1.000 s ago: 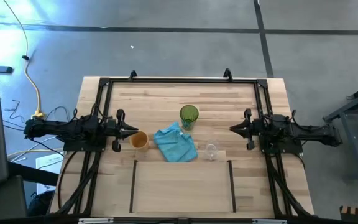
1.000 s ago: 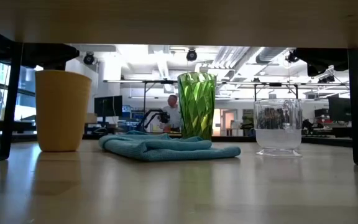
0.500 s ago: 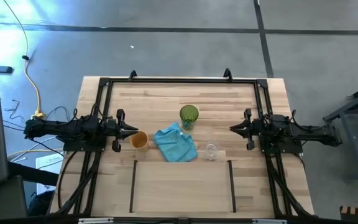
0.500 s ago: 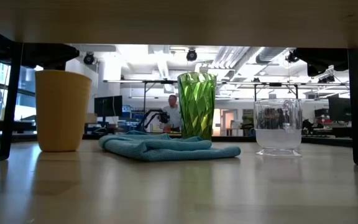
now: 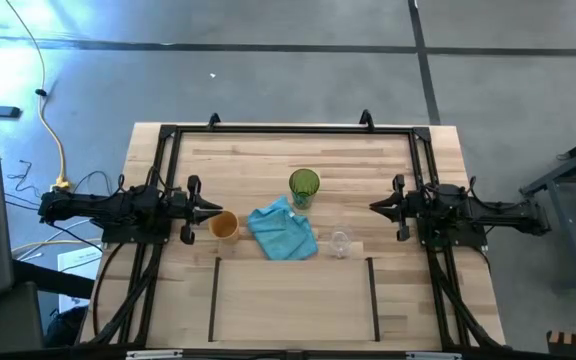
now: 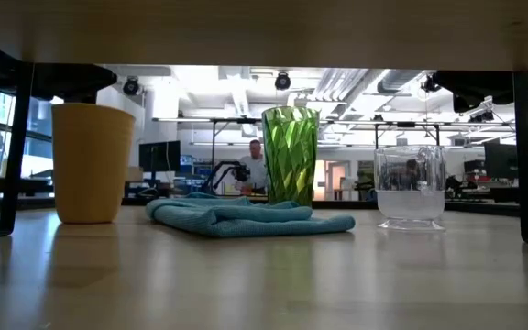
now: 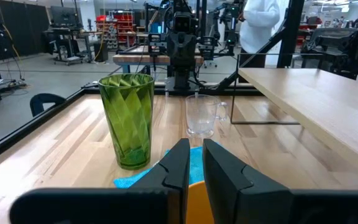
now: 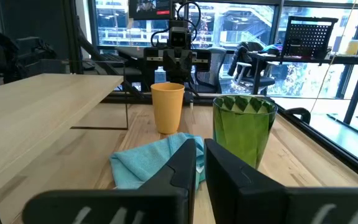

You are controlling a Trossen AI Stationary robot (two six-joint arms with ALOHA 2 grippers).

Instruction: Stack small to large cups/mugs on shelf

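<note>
The orange cup [image 5: 225, 226] stands upright on the table just beside my left gripper [image 5: 218, 211], which is shut and apart from it. The green tumbler [image 5: 304, 185] stands farther back at the centre. The clear glass [image 5: 340, 242] stands right of the light-blue cloth [image 5: 283, 232]. My right gripper [image 5: 373, 207] is shut and hovers right of the glass. The shelf [image 5: 293, 300], a light wooden board edged by thin dark lines, sits at the table's near side. The left wrist view shows the tumbler [image 7: 128, 121] and the glass [image 7: 201, 117] beyond my left gripper [image 7: 196, 163].
A black metal frame [image 5: 288, 130] runs around the table's far and side edges. The cloth [image 6: 246, 216] lies crumpled between the cups. In the right wrist view the shelf [image 8: 42, 99] stands raised above the tabletop. A person [image 6: 257, 165] shows far off in the room.
</note>
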